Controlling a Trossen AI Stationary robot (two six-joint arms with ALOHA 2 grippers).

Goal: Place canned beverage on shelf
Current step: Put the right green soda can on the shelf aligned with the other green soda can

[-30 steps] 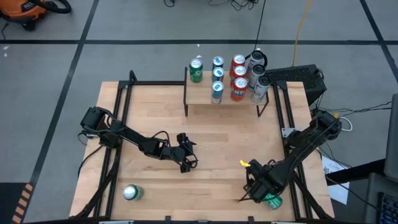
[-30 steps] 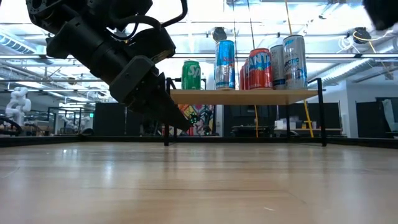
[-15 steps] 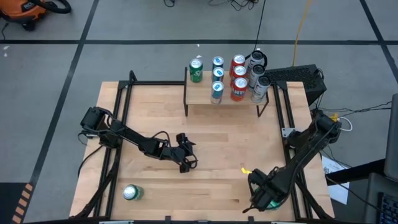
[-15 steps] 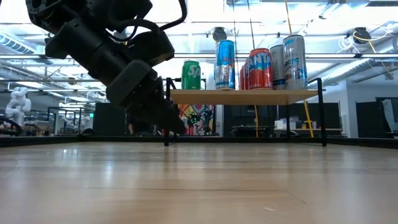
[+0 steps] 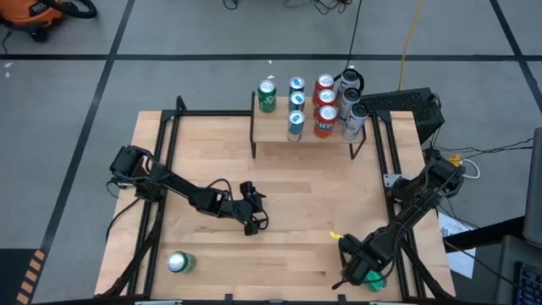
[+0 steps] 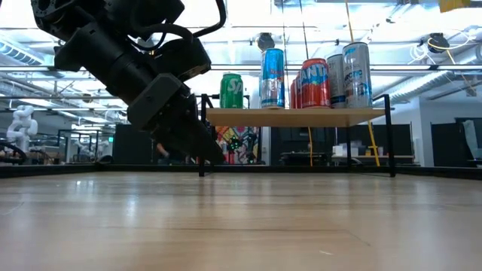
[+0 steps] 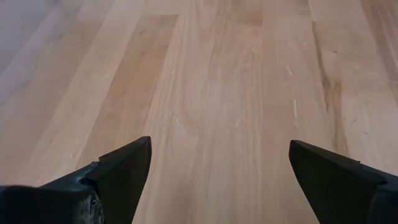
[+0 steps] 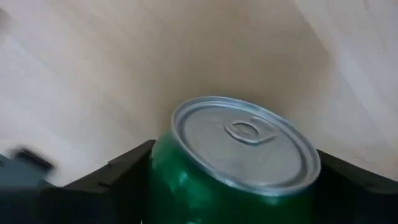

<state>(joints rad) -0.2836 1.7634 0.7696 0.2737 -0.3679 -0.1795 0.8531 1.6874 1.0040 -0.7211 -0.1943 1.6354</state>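
The shelf (image 5: 305, 127) at the table's far edge carries ten upright cans. The right gripper (image 5: 366, 273), near the front right corner, straddles a green can (image 8: 233, 162), grip unclear. The left gripper (image 5: 254, 219) hovers open mid-table; another green can (image 5: 179, 263) lies front left

Both arms are dark, almost black, and are built from slim tube-like links with thicker blocky joints between them. The left arm (image 5: 182, 191) has thin black cables that run in loops along its links. The left pincer (image 7: 217, 177) has two matte black fingers (image 7: 121, 171) with a flat, wedge-like shape and angular edges. The right arm (image 5: 415, 207) has the same dark build, with a small yellow marking near its wrist. The right pincer (image 8: 230, 186) also has black, angular fingers (image 8: 118, 177).
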